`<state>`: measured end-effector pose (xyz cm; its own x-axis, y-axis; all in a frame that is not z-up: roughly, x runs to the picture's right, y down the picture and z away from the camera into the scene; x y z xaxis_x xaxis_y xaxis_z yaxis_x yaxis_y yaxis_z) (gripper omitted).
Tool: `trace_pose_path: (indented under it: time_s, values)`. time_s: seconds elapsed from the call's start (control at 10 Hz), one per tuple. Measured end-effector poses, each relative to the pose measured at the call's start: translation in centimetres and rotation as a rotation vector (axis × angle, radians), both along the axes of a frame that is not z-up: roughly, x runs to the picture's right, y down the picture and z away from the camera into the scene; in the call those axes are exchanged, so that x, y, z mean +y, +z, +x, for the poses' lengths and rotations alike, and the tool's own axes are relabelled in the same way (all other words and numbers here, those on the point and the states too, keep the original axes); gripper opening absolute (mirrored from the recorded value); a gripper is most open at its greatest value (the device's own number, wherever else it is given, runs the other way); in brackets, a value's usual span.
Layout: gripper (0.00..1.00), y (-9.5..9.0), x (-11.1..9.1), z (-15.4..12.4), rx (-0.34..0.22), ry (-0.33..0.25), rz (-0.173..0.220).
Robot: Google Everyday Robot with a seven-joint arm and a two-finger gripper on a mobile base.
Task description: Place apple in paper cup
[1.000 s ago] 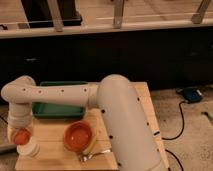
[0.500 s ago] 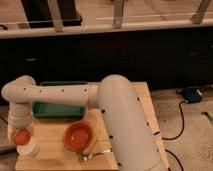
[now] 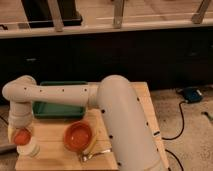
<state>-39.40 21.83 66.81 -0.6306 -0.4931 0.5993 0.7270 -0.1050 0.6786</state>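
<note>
The apple point(image 3: 22, 136) sits clamped in the closed fingers of the gripper point(image 3: 20, 134), just above the paper cup point(image 3: 31, 150) on the counter point(image 3: 52, 154). The cup's mouth lies slightly toward the orange bowl point(image 3: 78, 136) from the fruit, so release likely needs 1 small shift that way.

The gripper point(image 3: 21, 131) hangs over the table's point(image 3: 55, 154) left edge, apple point(image 3: 22, 137) in it, paper cup point(image 3: 31, 149) just below, bowl point(image 3: 78, 136) to its right, tray point(image 3: 56, 109) behind
</note>
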Motion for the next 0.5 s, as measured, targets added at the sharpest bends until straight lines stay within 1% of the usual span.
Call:
trace_pose_path:
  time_s: [0.2, 0.5]
  values:
    - [0.55, -0.05, -0.01, 0.09, -0.006, -0.005, -0.005]
    - [0.55, -0.13, -0.01, 0.22, -0.013, -0.014, -0.014]
